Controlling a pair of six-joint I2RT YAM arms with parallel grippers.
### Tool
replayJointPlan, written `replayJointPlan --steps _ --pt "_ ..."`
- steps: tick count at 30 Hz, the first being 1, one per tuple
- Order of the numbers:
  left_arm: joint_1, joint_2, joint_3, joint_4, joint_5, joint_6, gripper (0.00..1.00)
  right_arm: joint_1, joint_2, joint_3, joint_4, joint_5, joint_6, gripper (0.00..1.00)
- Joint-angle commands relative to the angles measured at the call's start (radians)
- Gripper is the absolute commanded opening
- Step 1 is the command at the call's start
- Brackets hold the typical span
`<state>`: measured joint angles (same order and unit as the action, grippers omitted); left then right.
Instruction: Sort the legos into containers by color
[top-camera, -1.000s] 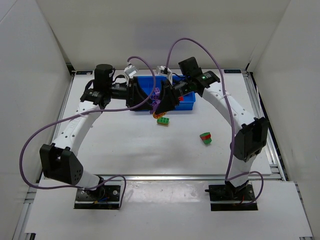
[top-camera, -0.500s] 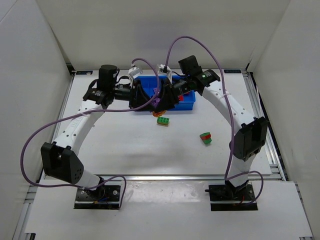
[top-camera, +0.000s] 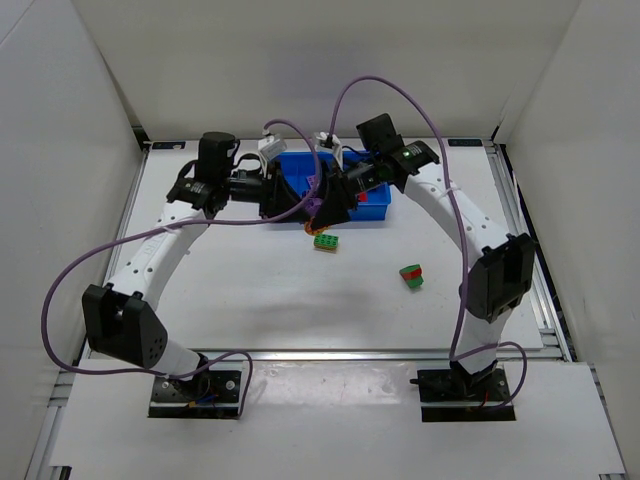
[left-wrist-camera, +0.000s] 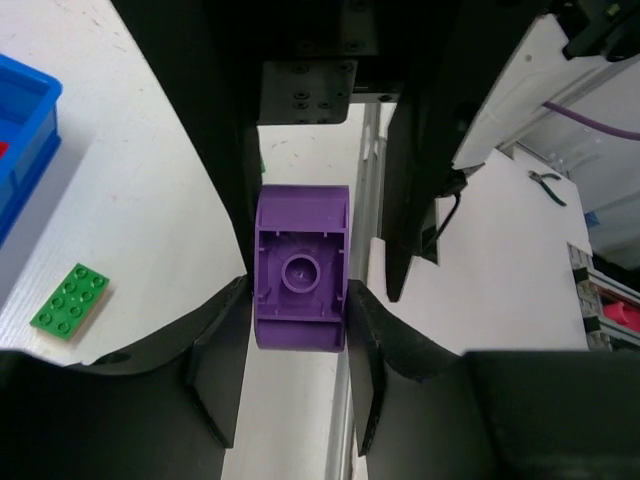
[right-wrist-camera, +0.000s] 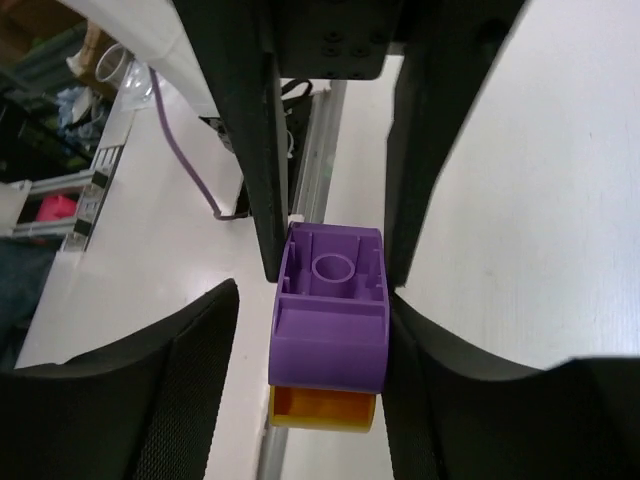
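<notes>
A purple lego (left-wrist-camera: 300, 268) with a yellow lego (right-wrist-camera: 325, 410) stuck to it hangs just in front of the blue tray (top-camera: 372, 212) whose compartments are the containers. My left gripper (left-wrist-camera: 298, 300) is shut on the purple lego, both fingers pressing its sides. My right gripper (right-wrist-camera: 315, 320) faces it from the other side and is open: one finger touches the purple lego (right-wrist-camera: 330, 310), the other stands off with a gap. In the top view both grippers meet at the purple lego (top-camera: 316, 200). A green lego (top-camera: 325, 242) lies on the table below them.
A green-and-red lego pair (top-camera: 411, 276) lies on the table toward the right. A red lego (top-camera: 362, 199) sits in the tray. The left wrist view shows the flat green lego (left-wrist-camera: 68, 300) and a tray corner (left-wrist-camera: 20, 150). White walls enclose the table.
My left gripper closed onto the purple lego. My right gripper, shut earlier, has opened a little and let go on one side.
</notes>
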<state>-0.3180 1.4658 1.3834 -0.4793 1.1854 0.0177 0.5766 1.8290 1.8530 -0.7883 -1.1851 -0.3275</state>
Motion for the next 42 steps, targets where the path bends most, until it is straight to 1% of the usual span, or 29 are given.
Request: replayJointPlan --steps 1,2,4,7,13,16,17,19,22,24,27,28,30,31,32,33,35,37,39,41,42 --pt "-0.015 -0.087 -0.041 0.106 -0.023 -0.010 0.11 0.002 -0.050 -0.046 0.004 0.050 0.035 0.61" --pt "-0.015 -0.094 -0.053 0.152 -0.024 -0.013 0.10 0.003 -0.057 -0.054 0.001 0.053 0.035 0.65" --pt "-0.015 -0.102 -0.072 0.171 -0.024 -0.045 0.10 0.005 -0.069 -0.069 -0.005 0.054 0.035 0.66" --pt "-0.015 -0.101 -0.076 0.180 -0.021 -0.056 0.10 0.002 -0.079 -0.090 -0.011 0.048 0.022 0.67" --pt "-0.015 -0.101 -0.072 0.199 -0.017 -0.065 0.10 0.003 -0.082 -0.104 -0.045 0.035 -0.001 0.72" --pt "-0.015 -0.102 -0.072 0.199 -0.017 -0.065 0.10 -0.001 -0.077 -0.106 -0.052 0.032 -0.005 0.68" --pt "-0.015 -0.104 -0.073 0.196 -0.017 -0.065 0.10 -0.004 -0.077 -0.104 -0.051 0.018 -0.004 0.62" --pt "-0.015 -0.107 -0.075 0.191 -0.015 -0.058 0.10 -0.011 -0.076 -0.104 -0.042 0.007 0.002 0.54" --pt "-0.015 -0.107 -0.080 0.183 -0.018 -0.050 0.10 -0.027 -0.074 -0.094 -0.034 -0.007 0.016 0.50" --pt "-0.015 -0.108 -0.083 0.179 -0.018 -0.047 0.10 -0.032 -0.073 -0.086 -0.017 -0.013 0.040 0.50" --pt "-0.015 -0.113 -0.090 0.177 -0.021 -0.044 0.10 -0.041 -0.074 -0.075 0.007 -0.025 0.068 0.45" --pt "-0.015 -0.113 -0.092 0.177 -0.020 -0.042 0.10 -0.043 -0.076 -0.074 0.014 -0.025 0.077 0.41" --pt "-0.015 -0.113 -0.093 0.176 -0.024 -0.042 0.10 -0.047 -0.074 -0.072 0.020 -0.028 0.084 0.37" --pt "-0.015 -0.113 -0.092 0.174 -0.024 -0.042 0.10 -0.050 -0.076 -0.072 0.026 -0.025 0.088 0.31" --pt "-0.015 -0.113 -0.093 0.174 -0.024 -0.042 0.10 -0.052 -0.074 -0.074 0.030 -0.027 0.094 0.29" --pt "-0.016 -0.111 -0.093 0.174 -0.026 -0.038 0.10 -0.057 -0.074 -0.074 0.035 -0.025 0.099 0.28" --pt "-0.015 -0.111 -0.098 0.165 -0.029 -0.033 0.10 -0.058 -0.076 -0.071 0.046 -0.027 0.122 0.30" --pt "-0.013 -0.114 -0.106 0.165 -0.027 -0.033 0.10 -0.066 -0.080 -0.066 0.055 -0.022 0.136 0.35" --pt "-0.013 -0.116 -0.110 0.162 -0.027 -0.035 0.10 -0.069 -0.082 -0.061 0.057 -0.011 0.139 0.36" --pt "-0.013 -0.116 -0.113 0.159 -0.029 -0.029 0.10 -0.069 -0.083 -0.057 0.058 -0.011 0.139 0.36" --pt "-0.013 -0.114 -0.112 0.156 -0.029 -0.028 0.10 -0.072 -0.083 -0.055 0.057 -0.013 0.139 0.30"
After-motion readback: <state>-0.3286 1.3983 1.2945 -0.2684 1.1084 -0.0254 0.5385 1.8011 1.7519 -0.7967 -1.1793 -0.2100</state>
